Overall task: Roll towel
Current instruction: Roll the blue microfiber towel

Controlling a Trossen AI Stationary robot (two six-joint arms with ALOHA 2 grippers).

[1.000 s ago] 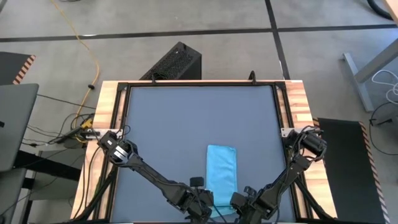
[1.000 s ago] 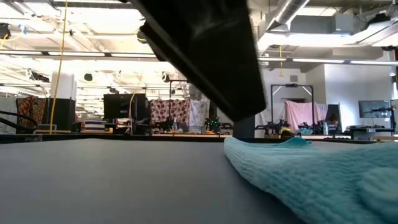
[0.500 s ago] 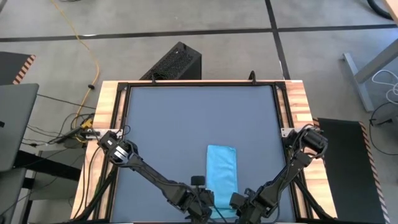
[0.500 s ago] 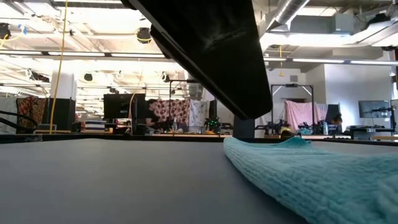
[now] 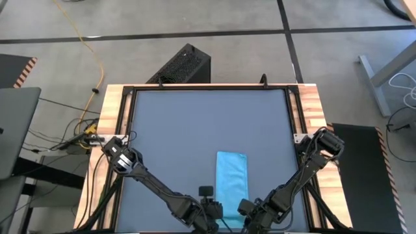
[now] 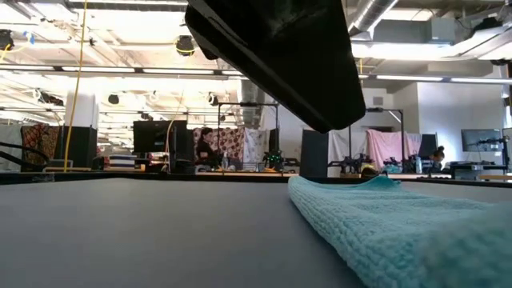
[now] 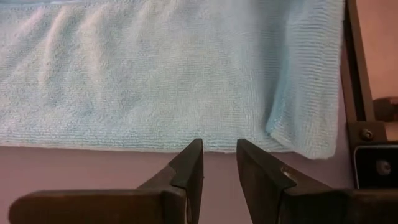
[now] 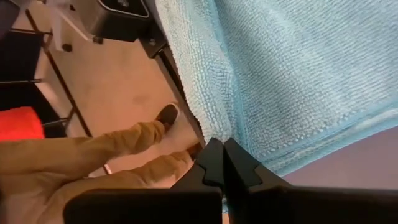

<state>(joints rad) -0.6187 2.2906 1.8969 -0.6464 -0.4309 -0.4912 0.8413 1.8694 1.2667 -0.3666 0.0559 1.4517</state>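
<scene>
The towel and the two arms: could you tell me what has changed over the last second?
Only the right gripper slid slightly back toward the table's near edge at the towel's near end. In the low view the dark arm overhead shifted right. Nothing was gripped or released: left jaws slightly apart and empty, right shut. The towel's near end was lifted in the right gripper.

This is a big workshop or robot lab. It has a grey concrete floor (image 5: 195, 26), long bright ceiling lights (image 6: 96, 70), screens (image 6: 152, 138) on benches, a yellow cable (image 5: 97, 62), and a person (image 6: 206, 146) far back.
</scene>
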